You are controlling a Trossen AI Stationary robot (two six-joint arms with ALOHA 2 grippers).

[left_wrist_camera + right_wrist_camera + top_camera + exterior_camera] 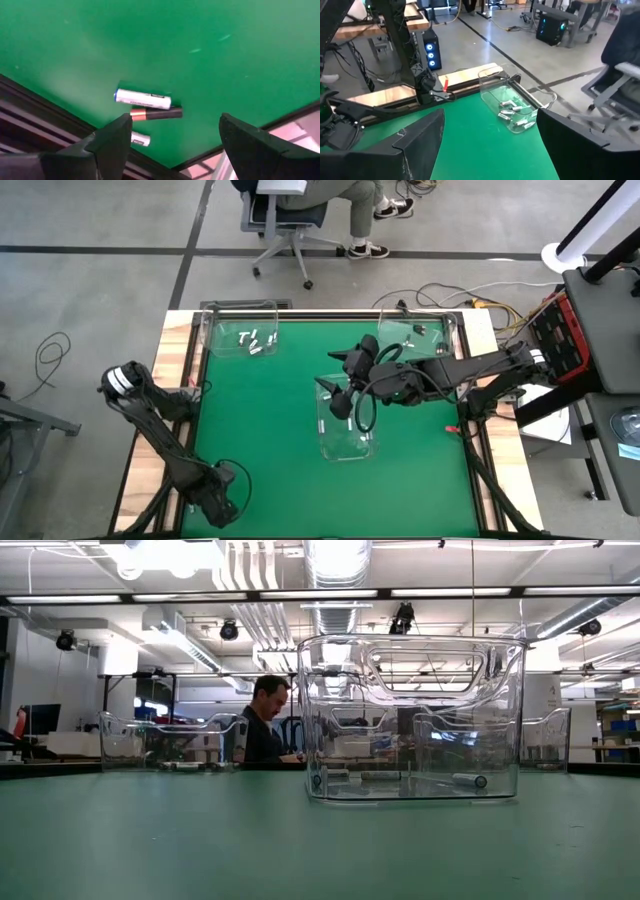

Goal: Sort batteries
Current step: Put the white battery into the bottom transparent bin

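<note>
— High view first: where are the batteries sitting?

— A small cluster is lying inside the clear bin at the upper left of the green mat. More are resting on the floor of the middle bin just below the frame's centre; in the low view they are showing as small cylinders along its bottom. A few loose ones are lying on the mat near its edge, seen from the left wrist: a white one, a dark one with a copper end touching it, and a short white one partly hidden behind a finger.

— And the pincers?

— The left gripper is hovering above those loose batteries with its fingers spread wide apart, nothing between them; overhead it is sitting at the lower left of the mat. The right gripper is hanging over the top edge of the middle bin, its fingers also standing apart and empty, well clear of the upper-left cluster.

— Anything beyond the table?

— A third bin is standing at the upper right, and a person is sitting behind the table.
</note>
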